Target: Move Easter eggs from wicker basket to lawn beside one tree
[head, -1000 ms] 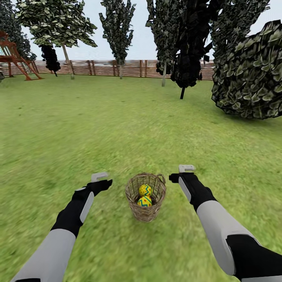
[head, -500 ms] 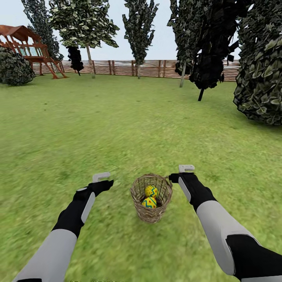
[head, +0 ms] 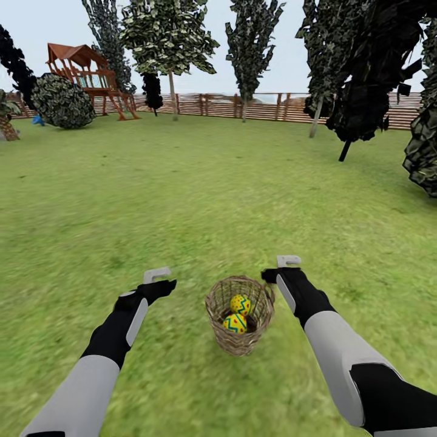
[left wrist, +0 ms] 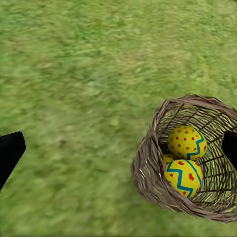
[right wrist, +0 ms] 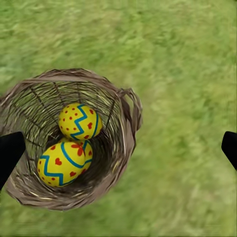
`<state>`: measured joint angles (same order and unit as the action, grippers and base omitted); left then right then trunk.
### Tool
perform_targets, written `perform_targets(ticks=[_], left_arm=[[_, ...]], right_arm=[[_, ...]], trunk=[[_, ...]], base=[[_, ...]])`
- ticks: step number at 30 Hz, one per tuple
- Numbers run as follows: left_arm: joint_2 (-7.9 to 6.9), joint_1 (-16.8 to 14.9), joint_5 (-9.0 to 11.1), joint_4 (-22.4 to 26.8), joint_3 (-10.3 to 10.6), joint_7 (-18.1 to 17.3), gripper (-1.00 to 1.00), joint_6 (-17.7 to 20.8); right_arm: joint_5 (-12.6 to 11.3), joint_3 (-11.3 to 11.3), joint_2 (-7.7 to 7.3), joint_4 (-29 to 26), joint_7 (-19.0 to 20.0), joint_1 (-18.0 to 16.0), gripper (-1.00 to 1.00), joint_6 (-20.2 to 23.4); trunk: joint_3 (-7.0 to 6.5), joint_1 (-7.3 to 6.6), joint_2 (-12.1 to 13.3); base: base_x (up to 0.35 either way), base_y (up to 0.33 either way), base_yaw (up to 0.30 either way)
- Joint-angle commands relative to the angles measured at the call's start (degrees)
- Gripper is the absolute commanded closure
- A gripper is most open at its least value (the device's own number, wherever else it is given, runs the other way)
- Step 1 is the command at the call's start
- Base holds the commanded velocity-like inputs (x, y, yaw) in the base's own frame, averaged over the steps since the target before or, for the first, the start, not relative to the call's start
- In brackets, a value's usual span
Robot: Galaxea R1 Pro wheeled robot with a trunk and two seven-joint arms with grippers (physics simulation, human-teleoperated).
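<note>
Flat, even daylight over a soft simulator render.

The lawn [head: 200, 182] was brightly and evenly lit under a pale sky, with no glare and no sharp cast shadows. Toward two o'clock some tree foliage [head: 370, 79] rendered almost black. Grass looked smeared and blurry near the frame bottom and in both wrist views. Inside the wicker basket [right wrist: 123, 143] the weave darkened, while the eggs [right wrist: 79, 121] stayed crisp and vivid.
</note>
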<state>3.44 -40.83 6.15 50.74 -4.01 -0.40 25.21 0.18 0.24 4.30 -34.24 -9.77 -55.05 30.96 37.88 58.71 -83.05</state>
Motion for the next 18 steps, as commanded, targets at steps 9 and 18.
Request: perform_targets(ticks=[9, 18], left_arm=[[0.08, 0.0, 0.5, 0.0, -0.2, 0.0, -1.00, 0.4], [0.14, 0.0, 0.5, -1.9, -0.2, -0.1, -1.00, 0.3]], right_arm=[[0.0, 0.0, 0.01, -0.1, -0.2, 0.0, -1.00, 0.3], [0.0, -0.1, -0.19, 0.1, -0.2, 0.4, -1.00, 0.5]], trunk=[[0.05, 0.02, 0.0], [-0.19, 0.02, 0.0]], base=[[0.247, -0.233, 0.258], [0.329, -0.046, -0.076]])
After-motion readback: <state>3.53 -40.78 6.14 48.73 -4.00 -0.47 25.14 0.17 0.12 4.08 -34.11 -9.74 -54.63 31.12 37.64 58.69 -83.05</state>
